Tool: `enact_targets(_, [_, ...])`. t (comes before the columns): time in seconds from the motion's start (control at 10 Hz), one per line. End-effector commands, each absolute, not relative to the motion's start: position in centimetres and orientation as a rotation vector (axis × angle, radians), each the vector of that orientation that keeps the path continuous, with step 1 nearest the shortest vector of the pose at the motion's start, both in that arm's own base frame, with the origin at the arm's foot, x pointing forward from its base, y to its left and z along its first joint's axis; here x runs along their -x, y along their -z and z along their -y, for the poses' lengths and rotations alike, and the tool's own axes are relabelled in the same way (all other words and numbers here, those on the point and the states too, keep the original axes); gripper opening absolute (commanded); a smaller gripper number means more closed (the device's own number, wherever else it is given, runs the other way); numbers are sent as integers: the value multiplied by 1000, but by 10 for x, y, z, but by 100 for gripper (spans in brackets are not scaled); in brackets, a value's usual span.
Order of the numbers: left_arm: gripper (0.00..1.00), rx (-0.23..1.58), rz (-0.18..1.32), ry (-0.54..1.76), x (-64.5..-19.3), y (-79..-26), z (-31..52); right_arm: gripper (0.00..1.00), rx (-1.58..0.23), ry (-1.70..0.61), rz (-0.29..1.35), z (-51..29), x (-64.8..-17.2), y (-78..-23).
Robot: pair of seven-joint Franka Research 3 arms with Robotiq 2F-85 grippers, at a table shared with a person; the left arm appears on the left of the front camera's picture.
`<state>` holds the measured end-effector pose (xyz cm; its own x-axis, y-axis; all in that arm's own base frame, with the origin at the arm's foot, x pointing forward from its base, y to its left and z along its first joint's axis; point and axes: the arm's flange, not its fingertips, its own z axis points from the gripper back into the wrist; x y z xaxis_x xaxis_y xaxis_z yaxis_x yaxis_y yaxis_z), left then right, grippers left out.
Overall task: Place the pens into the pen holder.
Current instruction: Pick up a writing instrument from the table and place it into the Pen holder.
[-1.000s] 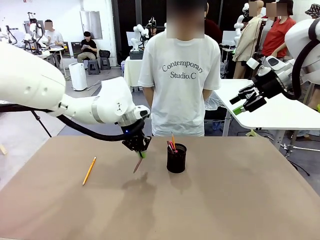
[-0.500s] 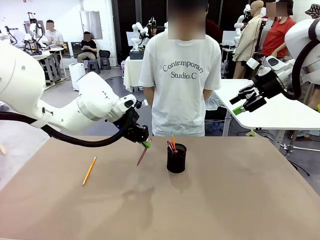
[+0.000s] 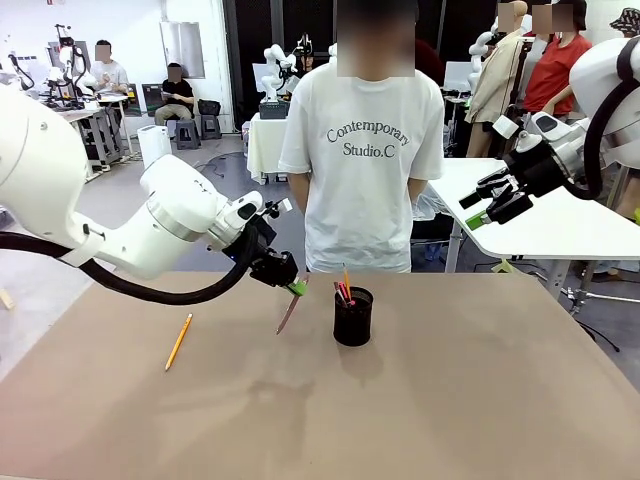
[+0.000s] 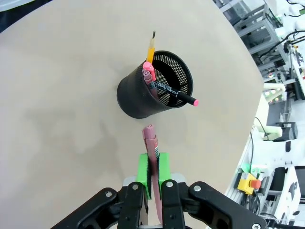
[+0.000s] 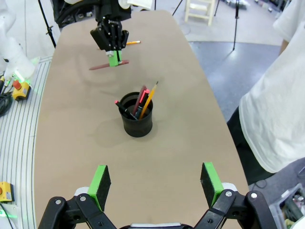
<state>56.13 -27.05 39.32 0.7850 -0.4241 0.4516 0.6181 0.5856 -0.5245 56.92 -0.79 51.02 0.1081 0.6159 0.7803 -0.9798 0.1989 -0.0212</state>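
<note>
My left pincer (image 3: pixel 293 288) has lifted toward centre frame, pinching a reddish-brown pen (image 3: pixel 288 315) left of the pen holder (image 3: pixel 352 318), which holds several. A yellow pencil (image 3: pixel 179 340) waits lower left, and my right pincer (image 3: pixel 490 205) hangs spread.

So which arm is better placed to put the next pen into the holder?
The left. The left pincer is shut on a reddish pen, held clear of the table right beside the pen holder. The right pincer is open and empty, raised well away from the holder.
</note>
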Motion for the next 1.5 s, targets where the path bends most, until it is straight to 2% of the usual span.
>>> enact_targets(0.0, [0, 707, 294, 611, -562, -397, 271, 100, -592, -1283, 765, 8, -569, -513])
enact_targets(0.1, [0, 720, 293, 618, -561, -393, 270, 100, -592, -1283, 765, 8, -569, -513])
enact_targets(0.2, [0, 864, 402, 753, -562, -407, 268, 100, -592, -1283, 765, 8, -569, -513])
enact_targets(0.4, [0, 975, 520, 875, -566, -420, 265, 100, -592, -1283, 765, 8, -569, -513])
enact_targets(0.8, [0, 1225, 669, 1186, -572, -434, 267, 100, -592, -1283, 765, 8, -569, -513])
enact_targets(0.9, [0, 1234, 775, 1247, -571, -437, 272, 100, -592, -1283, 765, 8, -569, -513])
enact_targets(1.1, [0, 1239, 891, 1343, -573, -435, 291, 100, -592, -1283, 765, 8, -569, -513])
enact_targets(1.2, [0, 1269, 1006, 1331, -575, -431, 301, 100, -592, -1283, 765, 8, -569, -513])
enact_targets(1.3, [0, 1307, 975, 1321, -578, -423, 301, 100, -592, -1283, 765, 8, -569, -513])
enact_targets(1.4, [0, 1220, 894, 1330, -571, -438, 296, 100, -592, -1283, 765, 8, -569, -513])
